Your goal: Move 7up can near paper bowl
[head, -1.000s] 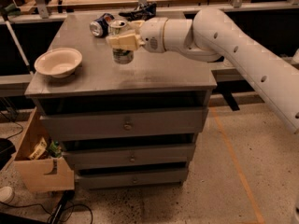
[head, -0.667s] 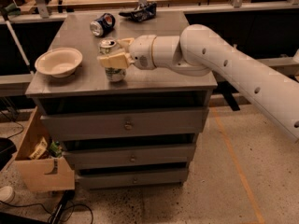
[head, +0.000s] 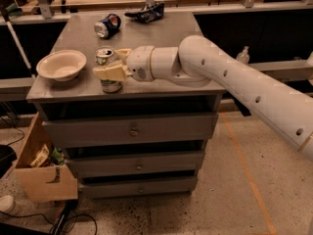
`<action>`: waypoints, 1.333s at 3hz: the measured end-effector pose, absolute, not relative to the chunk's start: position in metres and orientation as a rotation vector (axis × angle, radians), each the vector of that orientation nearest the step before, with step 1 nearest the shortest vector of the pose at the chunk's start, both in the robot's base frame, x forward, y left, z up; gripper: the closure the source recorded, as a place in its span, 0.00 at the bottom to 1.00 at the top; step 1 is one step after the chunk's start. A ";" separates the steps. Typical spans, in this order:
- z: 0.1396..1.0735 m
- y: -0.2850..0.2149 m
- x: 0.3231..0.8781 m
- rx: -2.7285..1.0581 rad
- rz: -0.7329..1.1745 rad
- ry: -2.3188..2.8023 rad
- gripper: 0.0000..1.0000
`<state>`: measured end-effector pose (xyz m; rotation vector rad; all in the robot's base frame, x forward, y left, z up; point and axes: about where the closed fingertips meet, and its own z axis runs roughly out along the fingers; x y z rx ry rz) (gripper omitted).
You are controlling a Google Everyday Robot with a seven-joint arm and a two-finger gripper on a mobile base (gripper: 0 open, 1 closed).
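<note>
The 7up can [head: 111, 85] is held upright in the tool [head: 112, 64], clamped about its middle, just beside the paper bowl [head: 61, 66] on the bench [head: 161, 31], so that tipping is avoided.

The gripper [head: 106, 62], near the front edge of the cabinet top [head: 161, 28], has matt cream plastic fingers clasping the 7up can [head: 111, 85], thin metal with a shiny silver lid. The paper bowl [head: 61, 65] looks matt and smooth. The arm [head: 234, 77] is smooth white plastic with a soft sheen. The cabinet top looks like dull grey metal, and the box [head: 44, 182] is raw brown cardboard.
</note>
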<state>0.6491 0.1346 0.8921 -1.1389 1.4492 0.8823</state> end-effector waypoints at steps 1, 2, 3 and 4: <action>0.893 0.135 0.649 -1.139 0.882 1.449 1.00; 0.889 0.143 0.666 -1.134 0.913 1.426 1.00; 0.891 0.143 0.666 -1.134 0.913 1.426 1.00; 0.891 0.145 0.665 -1.137 0.917 1.425 0.84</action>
